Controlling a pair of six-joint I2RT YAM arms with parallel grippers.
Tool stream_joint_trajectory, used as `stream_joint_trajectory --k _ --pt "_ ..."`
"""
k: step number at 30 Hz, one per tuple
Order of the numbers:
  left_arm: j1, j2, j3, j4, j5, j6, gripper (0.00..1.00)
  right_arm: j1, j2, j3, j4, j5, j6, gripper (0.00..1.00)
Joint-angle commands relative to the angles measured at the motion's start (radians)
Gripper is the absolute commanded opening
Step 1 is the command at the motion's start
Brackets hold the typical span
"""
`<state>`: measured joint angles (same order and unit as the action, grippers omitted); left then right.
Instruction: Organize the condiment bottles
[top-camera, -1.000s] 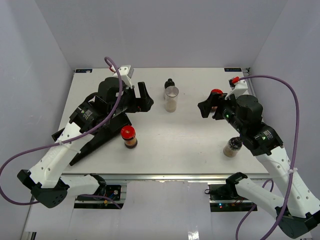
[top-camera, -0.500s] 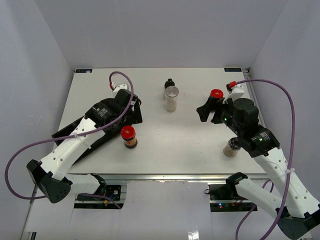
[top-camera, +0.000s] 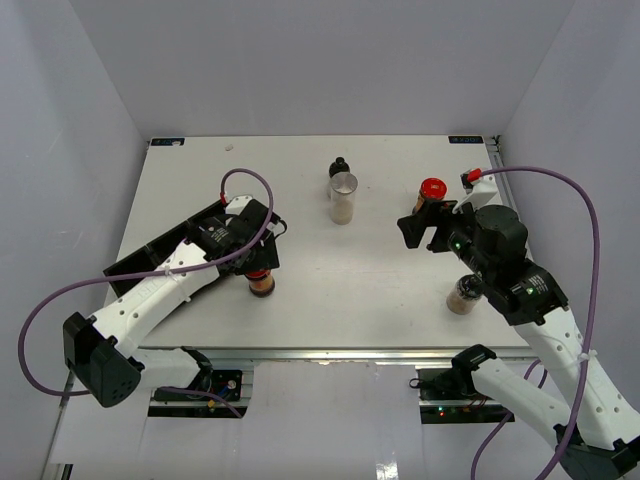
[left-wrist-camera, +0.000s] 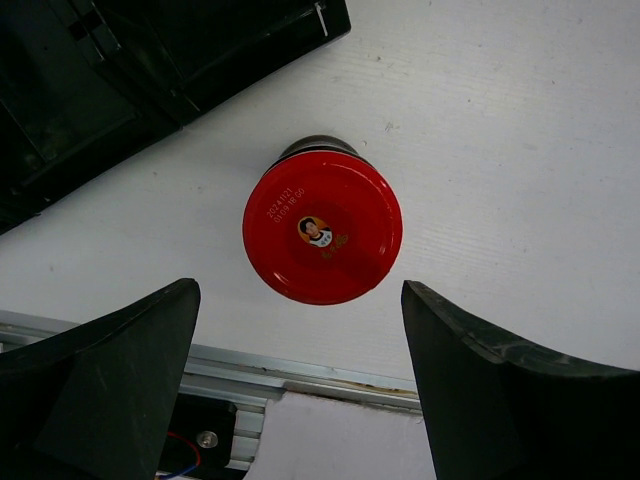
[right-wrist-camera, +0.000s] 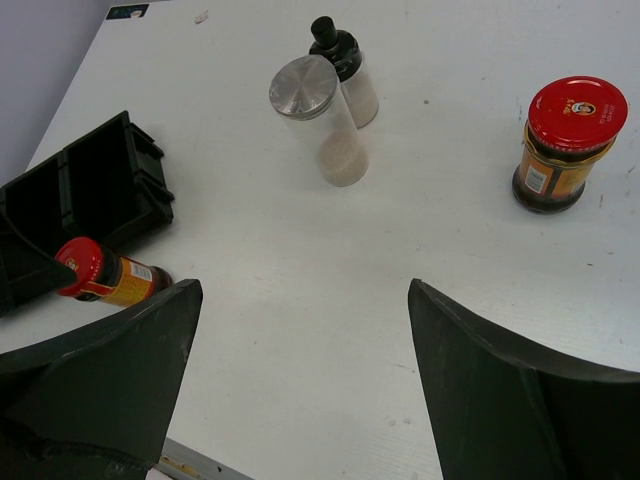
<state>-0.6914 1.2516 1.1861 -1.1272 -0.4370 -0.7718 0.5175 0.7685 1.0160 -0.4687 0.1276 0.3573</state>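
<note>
A red-capped jar (left-wrist-camera: 322, 240) stands on the white table near the front edge. My left gripper (left-wrist-camera: 300, 298) is open straight above it, its fingers (left-wrist-camera: 110, 380) either side of the cap without touching. In the top view the gripper (top-camera: 255, 262) covers part of that jar (top-camera: 262, 286). My right gripper (top-camera: 418, 228) is open and empty over bare table (right-wrist-camera: 305, 290). A second red-capped jar (top-camera: 432, 192) stands just behind it. A silver-capped jar (top-camera: 343, 196) and a black-capped jar (top-camera: 339, 168) stand together at the back middle. A pale tan jar (top-camera: 463, 295) stands by the right arm.
A flat black compartmented tray (top-camera: 150, 255) lies at the left under my left arm, also in the left wrist view (left-wrist-camera: 120, 90) and the right wrist view (right-wrist-camera: 80, 195). The table's front metal rail (left-wrist-camera: 300, 375) is just beyond the near jar.
My left gripper has swung from the back left toward the front and now hangs over the near red-capped jar. My right gripper has drawn back slightly, uncovering more of the right red-capped jar.
</note>
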Motion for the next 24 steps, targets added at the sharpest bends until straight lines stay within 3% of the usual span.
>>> stream_joint_trajectory --k 1,24 --pt "0.004 0.009 -0.009 0.062 -0.016 0.002 0.94 0.004 -0.019 -0.019 0.047 0.0 -0.008 0.9" --pt "0.049 0.109 -0.034 0.104 0.016 0.021 0.95 0.003 -0.048 -0.054 0.053 0.022 -0.045 0.9"
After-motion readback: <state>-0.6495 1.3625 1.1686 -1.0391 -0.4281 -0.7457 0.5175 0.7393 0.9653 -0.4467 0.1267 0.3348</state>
